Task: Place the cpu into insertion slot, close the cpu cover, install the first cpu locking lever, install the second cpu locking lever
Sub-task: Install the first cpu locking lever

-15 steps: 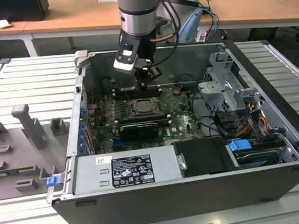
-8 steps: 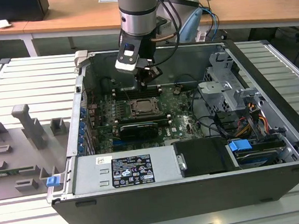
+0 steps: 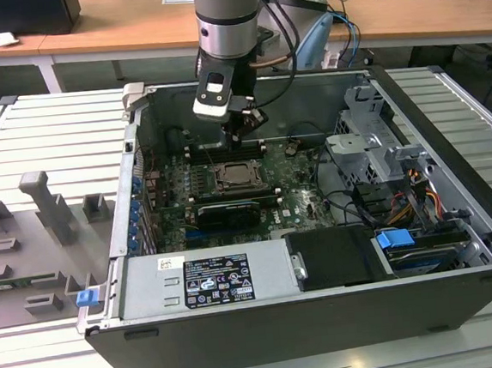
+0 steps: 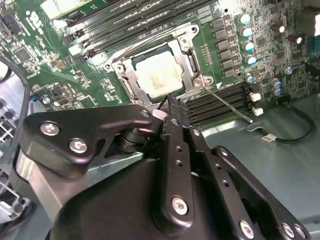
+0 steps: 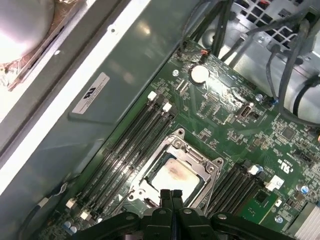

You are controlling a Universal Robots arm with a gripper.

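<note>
On the exterior view's left, grey fixture blocks (image 3: 50,210) stand beside the open computer case (image 3: 328,332). Mid-case, the gripper (image 3: 238,137) hangs just above the insertion slot (image 3: 231,177), its claw pinched narrow with nothing between the tips. In both wrist views the cpu (image 4: 159,75) (image 5: 175,175) lies in the slot, with the cpu cover (image 4: 126,75) (image 5: 197,155) down around it. A thin locking lever (image 4: 227,102) sticks out beside the cover and seems unlatched. A drive cage (image 3: 371,138) stands at the exterior view's right.

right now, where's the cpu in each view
exterior view: the cpu is mid-board inside the open case
second wrist view: cpu framed by the silvery cpu cover
first wrist view: cpu inside that cover
shared landmark: memory slots flanking it
</note>
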